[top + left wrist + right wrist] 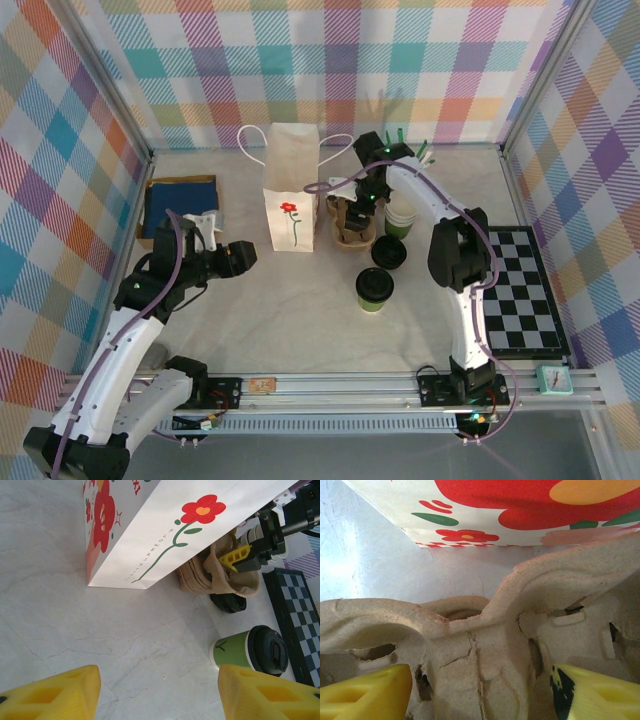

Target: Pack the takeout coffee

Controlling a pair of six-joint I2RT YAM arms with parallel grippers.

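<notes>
- Yellow fingertips (60, 692) of the left gripper (157, 695) sit at the bottom edge of the left wrist view. They are spread wide with only bare table (100, 630) between them, so nothing is held.
- White paper bag (292, 200) stands upright beyond that gripper and a little to its right. Handles are up and the single-flower side faces the arm bases.
- Pulp cup carrier (485, 630) sits just right of the bag's foot.
- Right gripper (480, 692) is low over the carrier, one yellow finger on each side of a moulded ridge. The jaws stand apart, but I cannot tell whether they pinch the pulp.
- Takeout coffee (375, 290) stands upright on the table with its black lid on top and its long axis vertical. It is nearer the bases than the carrier and well apart from the bag.
- Loose black lid (388, 253) lies just behind the coffee.
- Relation that matters, left arm: the coffee lies to the right of the left gripper and slightly toward the bases, with open table between them.
- Relation that matters, right arm: the coffee lies back toward the bases from the right gripper, and closer to it than to the left.
- My judgement: the right arm is nearer but busy at the carrier. The left is free, and a sideways reach at the cup wall looks unobstructed.
</notes>
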